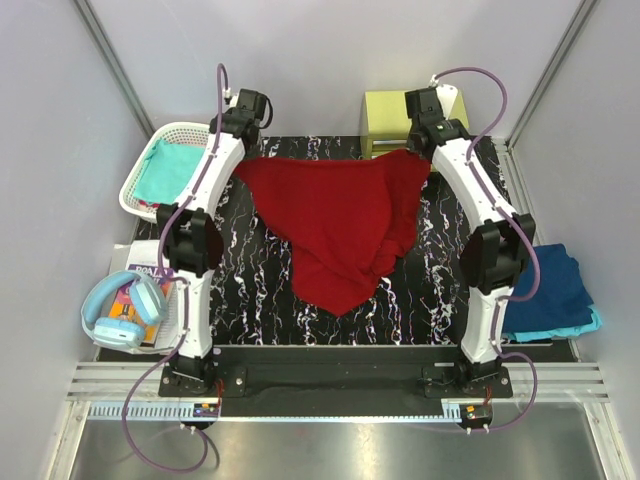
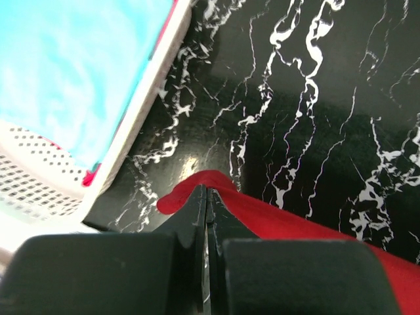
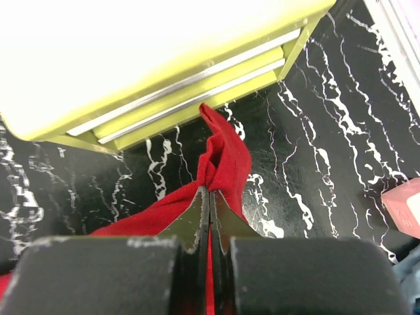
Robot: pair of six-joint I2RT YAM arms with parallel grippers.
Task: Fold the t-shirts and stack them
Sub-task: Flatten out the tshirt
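Note:
The dark red t-shirt [image 1: 340, 222] hangs spread between both grippers over the black marbled table, its lower part drooping to a point near the table's middle. My left gripper [image 1: 243, 157] is shut on the shirt's left corner; in the left wrist view red cloth [image 2: 275, 216] is pinched between the jaws [image 2: 207, 191]. My right gripper [image 1: 424, 153] is shut on the right corner; red cloth [image 3: 226, 157] bunches at its closed tips [image 3: 209, 190]. A teal shirt [image 1: 168, 170] lies in the basket. Navy [image 1: 550, 285] and light blue [image 1: 560, 328] shirts lie stacked at the right.
A white lattice basket [image 1: 137, 178] stands at the far left, seen close in the left wrist view [image 2: 39, 177]. A yellow-green box [image 1: 385, 118] stands at the back, close behind the right gripper [image 3: 144, 59]. Headphones [image 1: 122, 310] lie on a book at left. A pink block [image 3: 403, 207] shows at right.

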